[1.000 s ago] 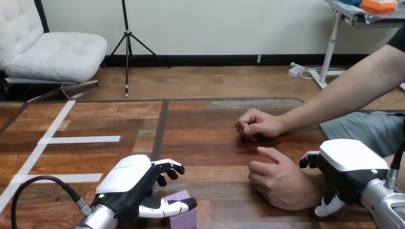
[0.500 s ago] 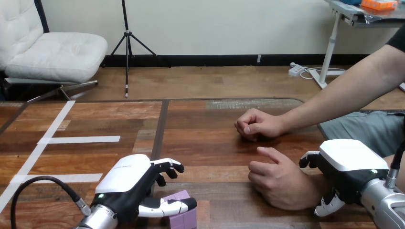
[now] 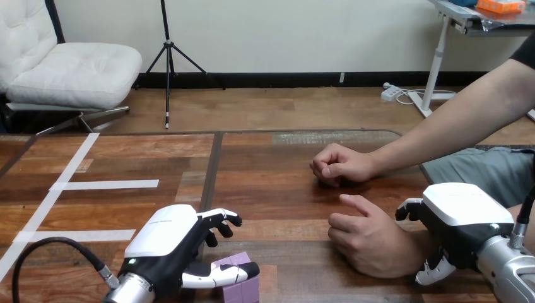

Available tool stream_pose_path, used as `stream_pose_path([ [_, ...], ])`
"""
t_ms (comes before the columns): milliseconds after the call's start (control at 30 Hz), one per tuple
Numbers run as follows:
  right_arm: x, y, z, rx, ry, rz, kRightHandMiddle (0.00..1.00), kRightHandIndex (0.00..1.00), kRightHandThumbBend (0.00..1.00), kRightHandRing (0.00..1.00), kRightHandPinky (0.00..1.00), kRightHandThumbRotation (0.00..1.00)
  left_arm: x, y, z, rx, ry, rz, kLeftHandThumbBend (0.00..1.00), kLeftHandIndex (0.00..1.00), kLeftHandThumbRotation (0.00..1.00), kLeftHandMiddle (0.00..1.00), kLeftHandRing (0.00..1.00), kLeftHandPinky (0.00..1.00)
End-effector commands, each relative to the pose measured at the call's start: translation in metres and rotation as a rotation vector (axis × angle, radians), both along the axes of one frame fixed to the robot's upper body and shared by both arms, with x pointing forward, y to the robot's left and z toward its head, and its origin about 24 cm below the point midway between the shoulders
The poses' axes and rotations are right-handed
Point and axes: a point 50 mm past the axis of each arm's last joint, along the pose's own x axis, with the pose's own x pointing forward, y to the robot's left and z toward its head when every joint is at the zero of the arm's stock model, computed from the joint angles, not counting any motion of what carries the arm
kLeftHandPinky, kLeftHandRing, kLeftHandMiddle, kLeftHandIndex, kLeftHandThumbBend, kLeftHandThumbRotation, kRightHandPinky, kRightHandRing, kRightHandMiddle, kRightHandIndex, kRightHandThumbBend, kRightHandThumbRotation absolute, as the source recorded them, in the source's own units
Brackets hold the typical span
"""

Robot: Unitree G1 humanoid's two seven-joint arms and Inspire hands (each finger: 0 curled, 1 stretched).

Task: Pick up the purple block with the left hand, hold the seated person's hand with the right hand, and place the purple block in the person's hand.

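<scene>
The purple block (image 3: 243,287) rests on the table near the front edge. My left hand (image 3: 170,243) lies just left of it and is open. Its thumb (image 3: 221,275) reaches across the block's near left side, and its relaxed fingers (image 3: 221,221) hang above the block, apart from it. The person's hand (image 3: 366,243) lies loosely closed on the table at the lower right. My right hand (image 3: 464,221) is at the wrist behind it. A finger (image 3: 409,210) curls over the wrist's far side and the thumb (image 3: 434,271) sits under its near side.
The person's other hand (image 3: 340,165) rests as a fist on the table further back, its forearm running off to the upper right. White tape strips (image 3: 107,185) mark the table's left part. A dark seam (image 3: 211,170) runs down the table's middle.
</scene>
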Motion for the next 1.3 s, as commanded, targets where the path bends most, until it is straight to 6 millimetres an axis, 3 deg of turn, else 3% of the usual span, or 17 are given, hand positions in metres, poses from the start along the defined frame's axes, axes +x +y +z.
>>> stream_pose_path([
  [0,0.0059,-0.0018,0.0118,-0.014,-0.062,0.009,0.80,0.79,0.79,0.79,0.79,0.08,0.0037,0.0027,0.0030,0.017,-0.038,-0.012,0.79,0.77,0.69,0.71,0.63,0.45],
  [267,0.0057,-0.0026,0.0109,0.001,-0.059,0.000,0.80,0.79,0.79,0.80,0.80,0.07,0.0018,0.0023,0.0024,-0.061,-0.089,0.003,0.81,0.84,0.69,0.83,0.76,0.62],
  [567,0.0058,-0.0035,0.0099,0.000,-0.059,0.000,0.80,0.79,0.79,0.79,0.80,0.07,-0.0017,0.0019,0.0018,-0.306,-0.077,0.025,0.88,0.92,0.65,0.93,0.89,0.78],
  [800,0.0060,-0.0037,0.0095,-0.001,-0.063,0.003,0.80,0.79,0.79,0.79,0.79,0.07,-0.0031,0.0025,0.0024,-0.487,-0.037,0.031,0.95,0.93,0.62,0.95,0.91,0.83],
  [1267,0.0070,-0.0042,0.0083,-0.004,-0.068,0.006,0.80,0.79,0.80,0.79,0.79,0.08,-0.0036,0.0050,0.0037,-0.577,-0.054,0.044,0.99,0.94,0.64,0.95,0.92,0.87],
])
